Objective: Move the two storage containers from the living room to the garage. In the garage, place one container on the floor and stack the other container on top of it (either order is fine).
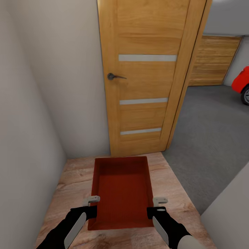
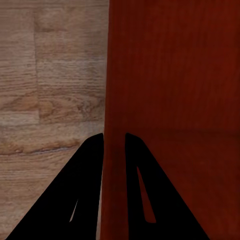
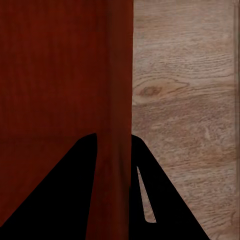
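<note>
Head view is showing an orange-red open-top rectangular plastic bin (image 1: 121,192) being carried above light wood plank flooring (image 1: 173,193), facing a wooden door (image 1: 145,76). Left pincer (image 1: 92,199) is clamping its left wall, right pincer (image 1: 160,200) its right wall.

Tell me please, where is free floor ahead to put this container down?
The grey floor is bare between the wooden door and the red car. The wood planks are crowded: the container, held by the left hand and right hand, sits between close walls.
</note>
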`<state>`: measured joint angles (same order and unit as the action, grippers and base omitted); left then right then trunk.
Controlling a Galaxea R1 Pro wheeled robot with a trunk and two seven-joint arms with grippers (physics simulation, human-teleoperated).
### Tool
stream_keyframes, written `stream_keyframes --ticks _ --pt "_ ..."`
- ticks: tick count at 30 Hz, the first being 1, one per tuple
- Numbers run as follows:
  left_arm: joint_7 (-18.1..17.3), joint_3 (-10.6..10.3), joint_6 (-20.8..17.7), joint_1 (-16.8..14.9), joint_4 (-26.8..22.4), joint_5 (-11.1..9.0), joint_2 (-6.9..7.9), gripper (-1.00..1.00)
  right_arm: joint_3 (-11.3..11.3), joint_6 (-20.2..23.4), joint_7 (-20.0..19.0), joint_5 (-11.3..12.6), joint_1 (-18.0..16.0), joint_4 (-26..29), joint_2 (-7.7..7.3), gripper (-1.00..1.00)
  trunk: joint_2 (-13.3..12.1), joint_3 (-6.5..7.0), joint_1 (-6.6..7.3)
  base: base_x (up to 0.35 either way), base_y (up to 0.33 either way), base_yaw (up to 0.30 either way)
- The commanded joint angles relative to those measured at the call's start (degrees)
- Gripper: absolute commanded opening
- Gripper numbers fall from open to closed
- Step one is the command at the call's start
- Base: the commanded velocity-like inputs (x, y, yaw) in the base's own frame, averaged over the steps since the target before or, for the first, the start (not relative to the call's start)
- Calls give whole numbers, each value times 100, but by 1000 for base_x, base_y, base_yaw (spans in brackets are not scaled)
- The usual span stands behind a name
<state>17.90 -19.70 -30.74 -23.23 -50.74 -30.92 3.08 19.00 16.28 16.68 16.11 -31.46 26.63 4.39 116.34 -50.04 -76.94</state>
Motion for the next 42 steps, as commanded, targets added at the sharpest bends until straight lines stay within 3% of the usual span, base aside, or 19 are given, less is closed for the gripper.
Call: stream_keyframes --ticks 1,14,22,42 --pt "55 28 446 -7 -85 -11 9 -100 8 29 30 68 0 0 -8 -100 3 -4 -2 240 5 -216" --pt "55 28 446 -7 -85 -11 9 -100 8 26 30 68 0 0 -8 -100 3 23 -2 76 1 -233" --pt "55 28 446 -7 -85 -11 9 -100 8 27 29 68 0 0 -8 -100 3 37 -2 253 70 -219" --pt "55 28 446 -7 -85 -11 9 -100 8 26 30 68 0 0 -5 -100 3 47 -2 260 116 -29"
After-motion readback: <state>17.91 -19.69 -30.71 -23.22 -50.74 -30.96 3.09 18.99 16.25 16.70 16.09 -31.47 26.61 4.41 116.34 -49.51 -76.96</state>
